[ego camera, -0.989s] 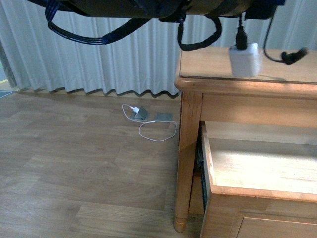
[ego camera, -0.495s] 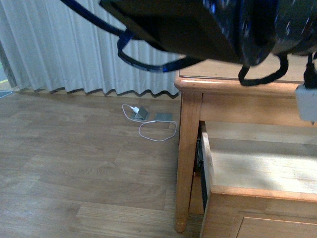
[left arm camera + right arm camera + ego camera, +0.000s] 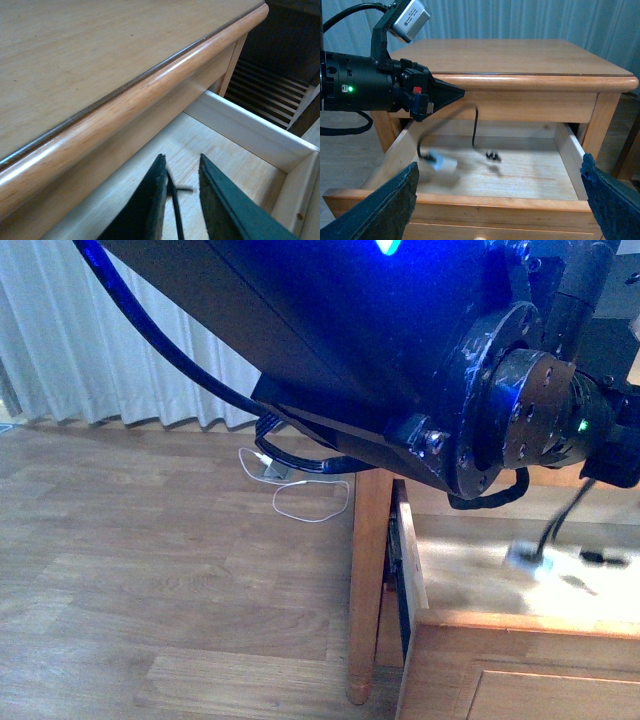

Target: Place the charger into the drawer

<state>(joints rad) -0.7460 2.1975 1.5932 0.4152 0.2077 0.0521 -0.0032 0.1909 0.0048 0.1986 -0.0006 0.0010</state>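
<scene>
— Letting go cleanly is what matters now, I think. The charger (image 3: 442,162) is inside the drawer (image 3: 470,200), blurred, its white cube low over the light floor, at about four o'clock in the front view.
— Is the left gripper (image 3: 181,162) clamped on it?
— Cannot tell. Its fingers (image 3: 220,210) stand a narrow gap apart with the black cable between them. Pinched or loose, nothing settles it.
— Your advice?
— Part the fingers fully while low, so the cube drops short and the stiff cable doesn't snag. Then lift clear of the dresser top (image 3: 75,60).
— And the pose?
— Here the left arm (image 3: 350,340) comes across from about ten o'clock, its fingers pointing under the top's rounded lip into the drawer. The right gripper (image 3: 498,167) hangs at the drawer's six o'clock, facing its front, fingers spread wide, empty.
</scene>
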